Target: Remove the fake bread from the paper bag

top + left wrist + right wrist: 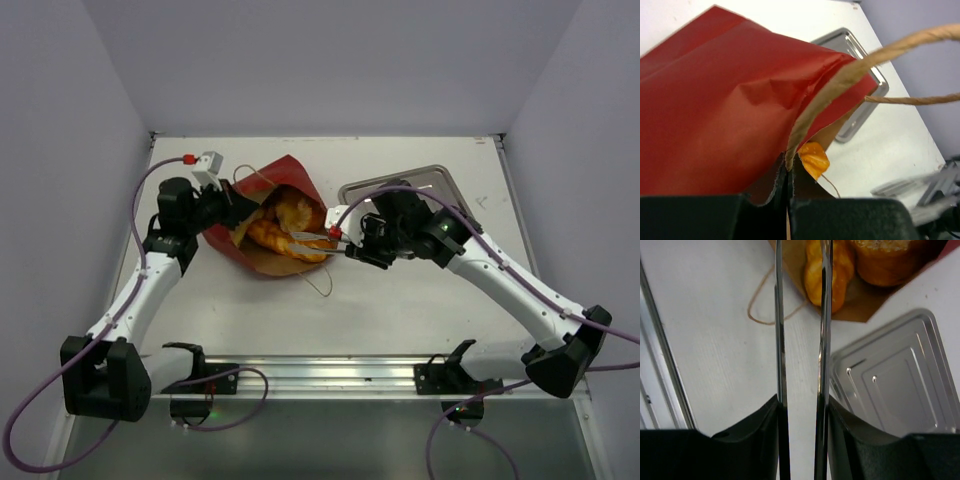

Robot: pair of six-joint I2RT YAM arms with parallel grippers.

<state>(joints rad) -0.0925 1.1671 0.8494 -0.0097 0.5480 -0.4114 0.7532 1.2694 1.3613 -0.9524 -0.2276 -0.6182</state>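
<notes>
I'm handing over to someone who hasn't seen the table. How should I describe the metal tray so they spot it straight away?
Start at the dark red paper bag lying open near the middle of the white table. Look to its right, behind the right claw: the metal tray lies flat there. It is shiny silver, rectangular with rounded corners and a raised rim, and holds no bread.

The paper bag, dark red outside and kraft brown inside, lies on its side on the table, mouth open toward the right. Glossy golden-orange fake bread sits inside, at the opening.
</notes>
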